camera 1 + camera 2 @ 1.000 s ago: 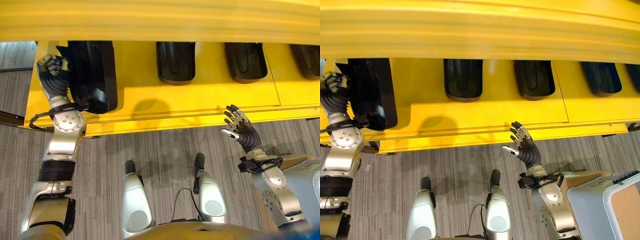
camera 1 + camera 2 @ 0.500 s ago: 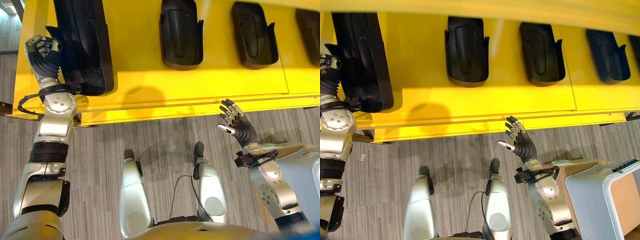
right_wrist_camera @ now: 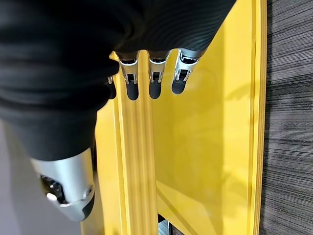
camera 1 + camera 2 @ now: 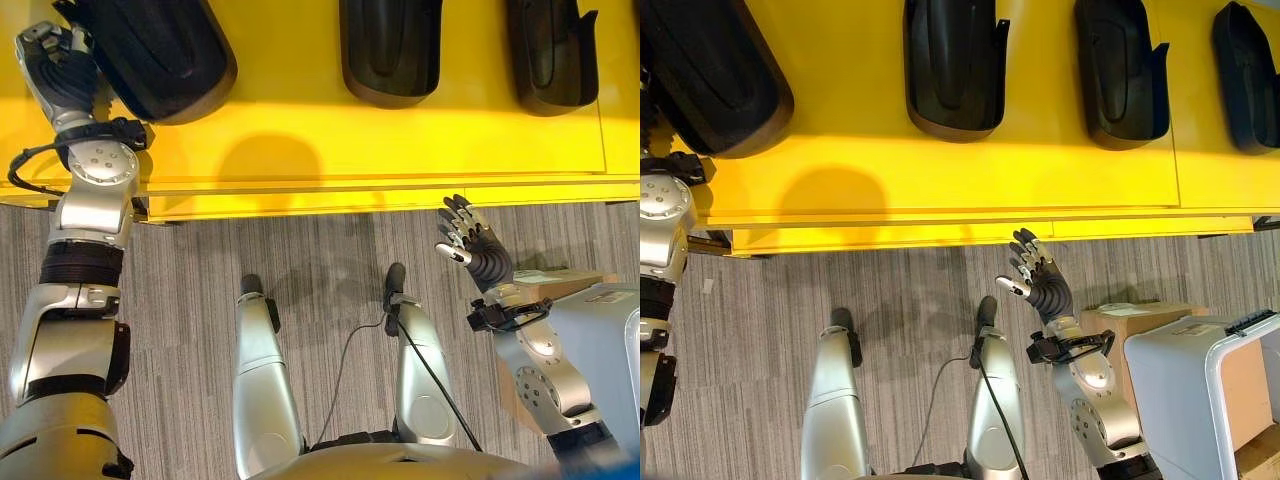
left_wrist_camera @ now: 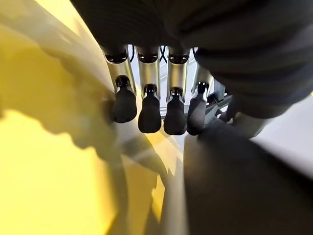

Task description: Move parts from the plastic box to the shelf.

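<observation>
Left hand (image 4: pixel 55 65) fingers curled beside black part (image 4: pixel 165 55) on shelf (image 4: pixel 300 150), grasp unclear, right hand (image 4: pixel 475 250) fingers spread, empty.

Grey striped carpet (image 4: pixel 910 300) covers the lower part of the frame, running under the front edge of the yellow surface across the top. At the lower right a brown cardboard box (image 4: pixel 1130 325) sits on the carpet. Light glares softly off the yellow.

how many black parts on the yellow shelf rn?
4. One black part at the shelf's left end beside the left robot hand, then three rightward. More may be beyond frame.
</observation>
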